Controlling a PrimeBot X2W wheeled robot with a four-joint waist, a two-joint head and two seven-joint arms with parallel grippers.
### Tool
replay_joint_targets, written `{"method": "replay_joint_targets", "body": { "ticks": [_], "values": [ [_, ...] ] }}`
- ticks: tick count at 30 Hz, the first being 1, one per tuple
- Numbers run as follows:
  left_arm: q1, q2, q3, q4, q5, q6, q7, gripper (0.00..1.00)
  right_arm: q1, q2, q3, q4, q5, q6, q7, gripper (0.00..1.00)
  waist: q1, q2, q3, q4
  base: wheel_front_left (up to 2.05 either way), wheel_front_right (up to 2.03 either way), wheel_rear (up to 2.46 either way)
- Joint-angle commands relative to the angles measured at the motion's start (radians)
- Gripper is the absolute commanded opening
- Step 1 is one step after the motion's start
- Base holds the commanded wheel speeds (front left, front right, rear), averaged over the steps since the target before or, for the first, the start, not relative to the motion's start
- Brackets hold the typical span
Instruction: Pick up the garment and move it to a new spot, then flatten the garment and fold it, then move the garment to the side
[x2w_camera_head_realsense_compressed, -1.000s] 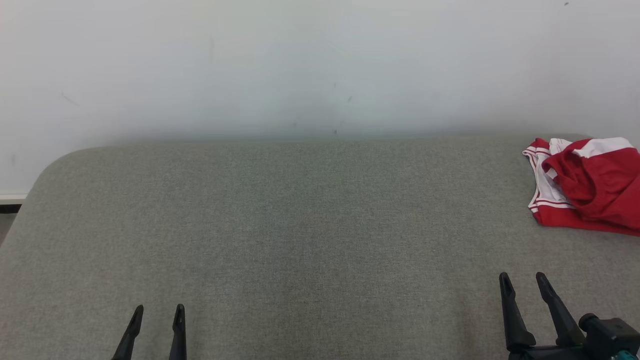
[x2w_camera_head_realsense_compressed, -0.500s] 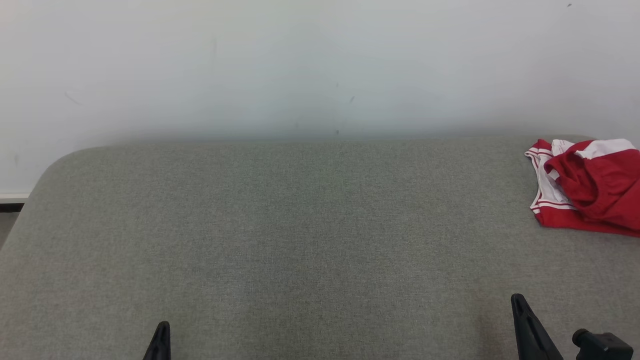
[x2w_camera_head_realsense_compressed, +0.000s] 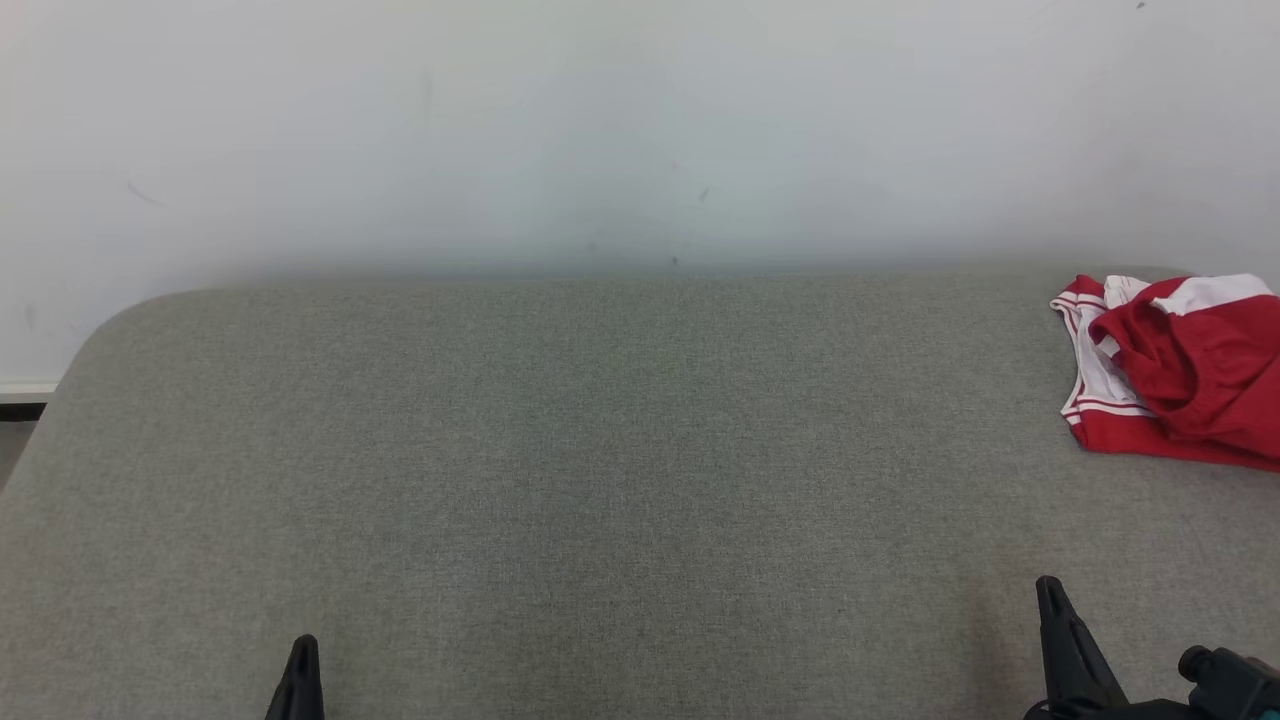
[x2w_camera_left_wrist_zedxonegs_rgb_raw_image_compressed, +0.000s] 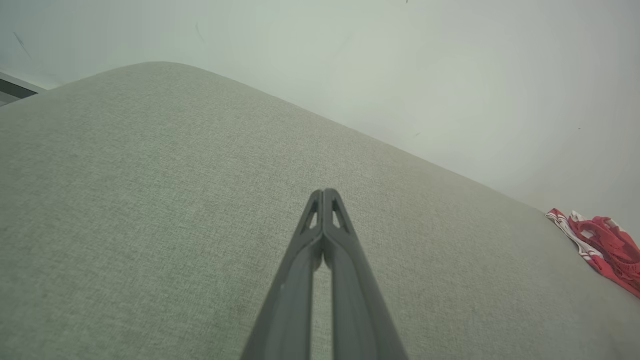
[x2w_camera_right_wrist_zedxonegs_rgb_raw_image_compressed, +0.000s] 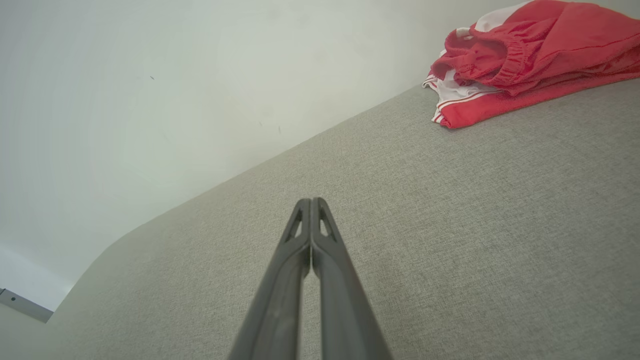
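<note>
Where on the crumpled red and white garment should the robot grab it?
Probably the bunched red waistband on top of the garment, approached from above with the right tool: that ridge stands proud of the flat layers and lies on that tool's side.

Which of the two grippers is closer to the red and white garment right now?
The right gripper, low on the same side as the garment; the left gripper sits far across the grey surface.

Red garment (x2w_camera_head_realsense_compressed: 1185, 375) with white striped trim lies crumpled at the far right edge.
</note>
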Motion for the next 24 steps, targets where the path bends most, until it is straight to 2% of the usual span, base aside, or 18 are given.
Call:
{"method": "replay_joint_targets", "body": {
  "ticks": [1, 24],
  "values": [
    [-0.032, 0.000, 0.008, -0.011, -0.044, 0.000, 0.009, 0.00, -0.027, 0.000, -0.009, -0.010, 0.042, 0.000, 0.007, 0.00, 0.0000, 0.0000, 0.001, 0.000, 0.00, 0.00, 0.00],
    [-0.078, -0.012, 0.036, 0.001, -0.364, 0.001, 0.095, 0.00, -0.072, 0.020, -0.042, 0.008, 0.335, -0.001, 0.073, 0.00, -0.0001, 0.0000, 0.008, -0.002, 0.00, 0.00, 0.00]
  ]
}}
